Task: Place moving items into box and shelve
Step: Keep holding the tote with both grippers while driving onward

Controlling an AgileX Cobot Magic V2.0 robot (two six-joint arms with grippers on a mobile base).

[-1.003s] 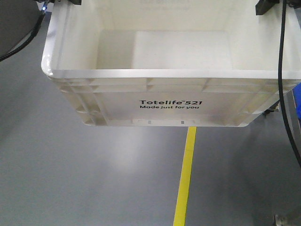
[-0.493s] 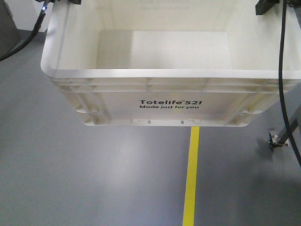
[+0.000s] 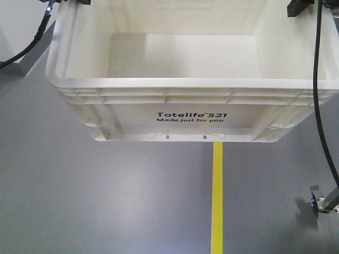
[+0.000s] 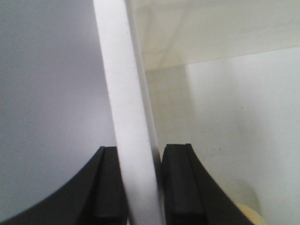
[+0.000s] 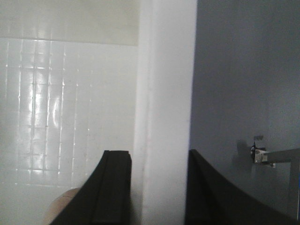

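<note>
Front view: the white plastic box [image 3: 132, 108], rectangular with a ribbed rim and black "Totelife 521, Made just for you" lettering on its near wall, fills the upper half of the frame. It hangs clear above the smooth grey floor [image 3: 95, 201]. A narrow yellow floor stripe [image 3: 217, 201] runs from under the box's near wall straight to the bottom edge. A black cable [image 3: 319, 95] drops down the right edge in front of the box's corner. A small metal foot [image 3: 324, 201] sits at the lower right.

Left wrist view: the left gripper [image 4: 139, 187] is clamped on the box's side wall. Its two black fingers [image 4: 180, 187] press the white rim from both sides at the bottom of the frame, with floor to the left and the box's inside to the right. A pale tan shape [image 4: 248, 213] in the lower right is too blurred to tell.

Right wrist view: the right gripper [image 5: 159, 183] pinches the opposite wall in the same way, one black finger [image 5: 115, 187] inside and one outside. The grid-patterned box bottom shows at the left, and the floor at the right.
</note>
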